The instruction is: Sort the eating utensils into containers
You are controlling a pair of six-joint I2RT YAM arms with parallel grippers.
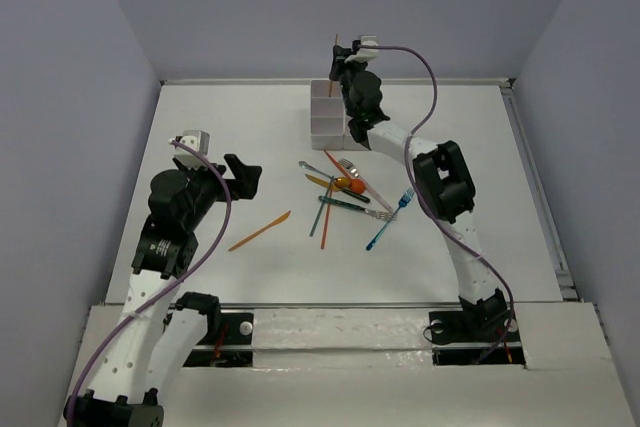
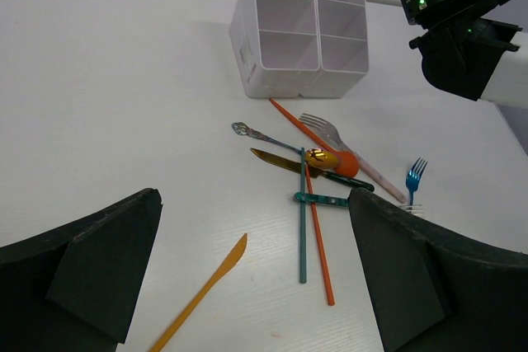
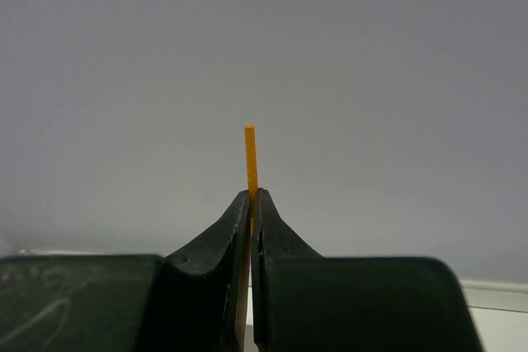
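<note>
The left hand (image 2: 254, 204) hangs with its fingers spread wide and nothing between them, on the near-left side of the white plastic block of square open-topped compartments (image 2: 247, 47), well apart from it. On the near side of that hand a flat orange plastic knife (image 2: 202, 294) lies alone on the tabletop (image 1: 200, 117). Closer to the block, just in front of it, is a loose crossed heap: a long red stick (image 2: 318, 237), a thin teal stick (image 2: 303, 220), an orange-bowled spoon (image 2: 326, 158), a silver metal fork (image 2: 323, 129) and, on the heap's right fringe, a blue fork (image 2: 412, 177).

Above the block's far end, the right hand (image 3: 252, 204) is clamped on a thin orange stick (image 3: 249, 154), held upright. The stick's lower end dips into the farthest compartment of the block's left column.

The job looks barely begun: one stick is going in but not yet released. The other compartments in view hold nothing, and the knife and the whole heap remain to be sorted.
</note>
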